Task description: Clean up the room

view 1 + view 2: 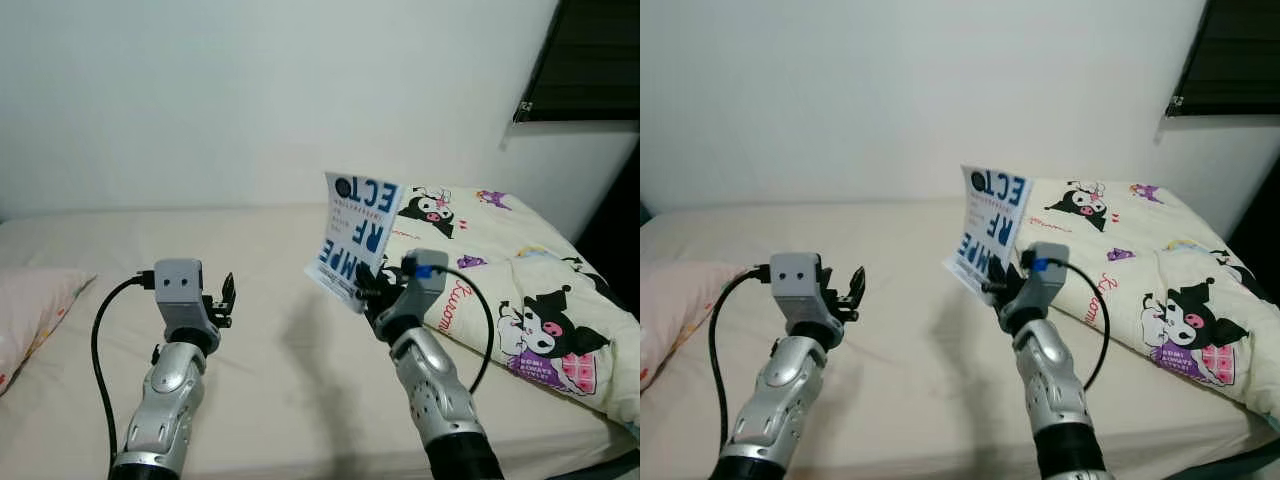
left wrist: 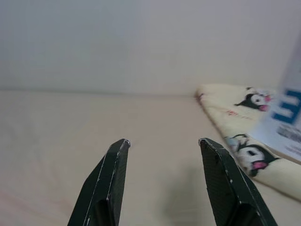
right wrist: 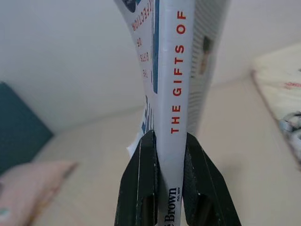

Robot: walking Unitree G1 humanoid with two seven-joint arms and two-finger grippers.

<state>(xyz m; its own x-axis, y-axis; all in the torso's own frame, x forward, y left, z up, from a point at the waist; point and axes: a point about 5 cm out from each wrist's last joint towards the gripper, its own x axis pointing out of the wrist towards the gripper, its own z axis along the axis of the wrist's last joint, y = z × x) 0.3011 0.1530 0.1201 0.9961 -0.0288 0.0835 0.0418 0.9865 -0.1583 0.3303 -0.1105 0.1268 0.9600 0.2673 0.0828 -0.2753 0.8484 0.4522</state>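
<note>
Book (image 1: 357, 237) held up over the bed (image 1: 270, 300), standing tall on its end, white with big blue letters on the cover and red letters down its spine. The right gripper (image 3: 170, 155) pinches the bottom of the book, one black finger pressed on each side of the spine. The right arm is bent up from low in front of the robot and reaches forward over the bed, with a black cable looping off its wrist.

The left gripper (image 2: 162, 150) has nothing in it. Its two black fingers (image 2: 110, 179) stand apart with a wide gap between them, and they point out across the bed toward the white wall (image 1: 250, 100). The left arm is raised over the bed too, beside the right one, with its own black cable hanging down.

On the bed past the book lies a cream blanket (image 1: 520, 290) with black and white cartoon animals on it. A pink pillow (image 1: 30, 310) sits on the bed on the far side from the blanket, next to the left arm
</note>
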